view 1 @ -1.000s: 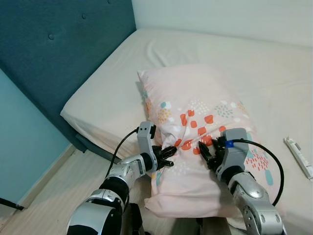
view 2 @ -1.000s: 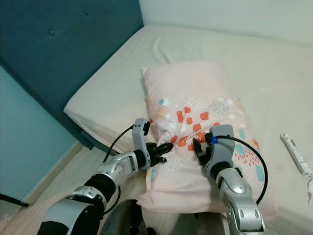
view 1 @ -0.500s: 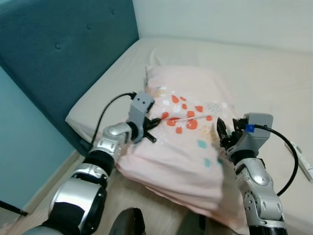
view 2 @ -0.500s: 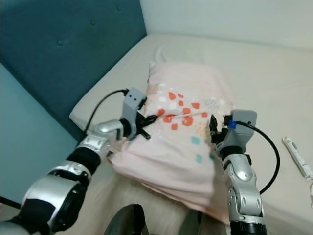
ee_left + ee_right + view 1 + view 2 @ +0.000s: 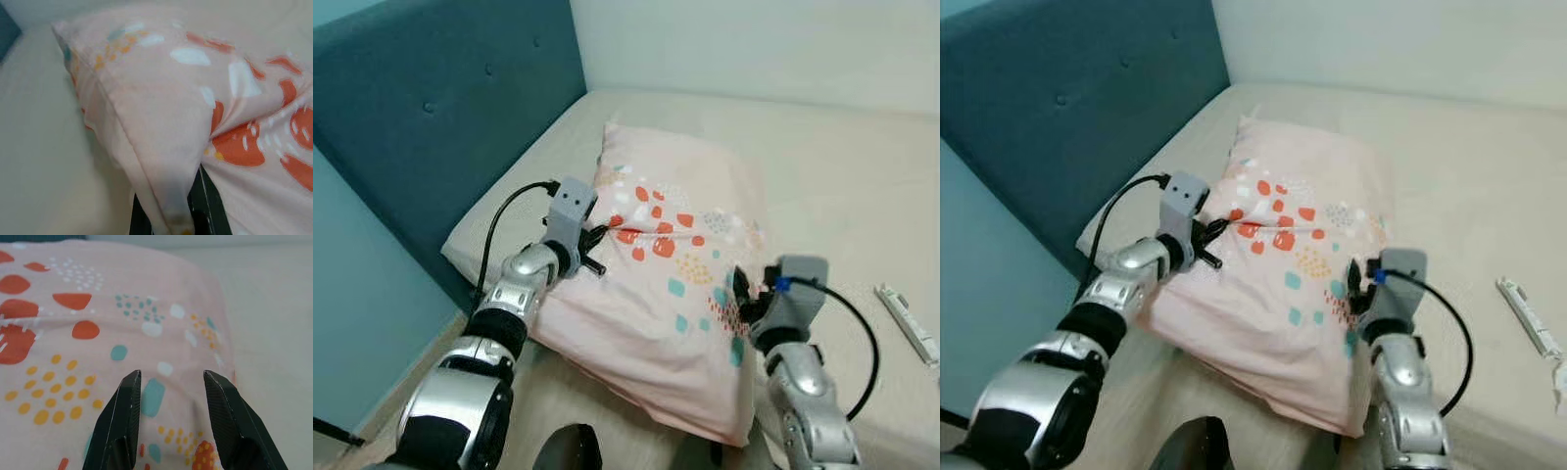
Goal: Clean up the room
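Observation:
A pink pillow [image 5: 675, 245] with orange, teal and yellow spots lies on the beige bed [image 5: 842, 166], one corner pointing at the teal headboard [image 5: 431, 117]. My left gripper [image 5: 597, 250] is at the pillow's left edge, shut on a fold of its cover. The left wrist view has that fabric pinched between the black fingers [image 5: 210, 210]. My right gripper [image 5: 741, 294] is at the pillow's right side. It stands open, its fingers [image 5: 127, 401] spread just above the spotted cover with nothing between them.
A white tube [image 5: 906, 318] lies on the mattress at the far right. The pillow's near end hangs over the mattress edge. Wooden floor [image 5: 391, 392] and a light blue wall are at the left below the bed.
The pillow's left edge has been lifted off the mattress near the headboard. My right gripper is still open and has risen slightly; the left still grips the edge.

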Available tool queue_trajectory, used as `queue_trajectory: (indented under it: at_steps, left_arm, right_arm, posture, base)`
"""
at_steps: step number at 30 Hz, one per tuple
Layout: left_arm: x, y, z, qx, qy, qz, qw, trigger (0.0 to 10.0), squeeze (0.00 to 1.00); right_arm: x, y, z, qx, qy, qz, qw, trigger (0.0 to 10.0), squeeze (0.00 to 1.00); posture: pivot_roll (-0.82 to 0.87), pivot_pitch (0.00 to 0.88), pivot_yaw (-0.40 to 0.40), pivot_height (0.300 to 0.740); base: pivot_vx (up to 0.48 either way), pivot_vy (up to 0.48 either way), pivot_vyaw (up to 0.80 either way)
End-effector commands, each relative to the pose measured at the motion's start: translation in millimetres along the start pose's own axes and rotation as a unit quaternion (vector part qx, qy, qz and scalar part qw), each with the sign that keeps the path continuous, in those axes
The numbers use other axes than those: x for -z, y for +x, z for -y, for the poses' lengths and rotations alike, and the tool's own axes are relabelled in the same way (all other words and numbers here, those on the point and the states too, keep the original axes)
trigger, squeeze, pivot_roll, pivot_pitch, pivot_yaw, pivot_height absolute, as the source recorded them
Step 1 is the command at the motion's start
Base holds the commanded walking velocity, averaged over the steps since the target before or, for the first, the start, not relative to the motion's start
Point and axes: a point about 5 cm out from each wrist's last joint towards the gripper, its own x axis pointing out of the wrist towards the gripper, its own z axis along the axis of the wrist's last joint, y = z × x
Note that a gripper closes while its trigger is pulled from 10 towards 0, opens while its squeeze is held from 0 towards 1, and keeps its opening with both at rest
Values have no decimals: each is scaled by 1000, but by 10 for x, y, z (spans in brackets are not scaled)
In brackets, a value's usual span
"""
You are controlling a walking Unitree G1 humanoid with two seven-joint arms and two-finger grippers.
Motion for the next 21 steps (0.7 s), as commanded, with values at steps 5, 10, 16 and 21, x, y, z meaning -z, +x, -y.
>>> queue_trajectory:
  at_steps: [5,10,16,21]
  left_arm:
    - [-82,-70,-98,-53,-47,55,996,10000,0]
    - [-10,-119,-55,-58,-61,56,995,10000,0]
    - [-18,-145,26,-53,-65,70,994,10000,0]
    - [5,-168,54,-55,-71,69,994,10000,0]
  right_arm:
    - [86,-43,-85,-8,11,-10,1000,10000,0]
    - [88,-38,-98,-14,9,-8,1000,10000,0]
    - [82,-18,-107,-15,4,-2,1000,10000,0]
    - [70,-2,-103,-15,3,2,1000,10000,0]
  posture:
    - [-45,53,144,618]
    - [-42,49,137,632]
    - [-40,40,133,658]
    - [-42,33,133,682]
  base:
    - [0,0,0]
    - [0,0,0]
    - [0,0,0]
    - [0,0,0]
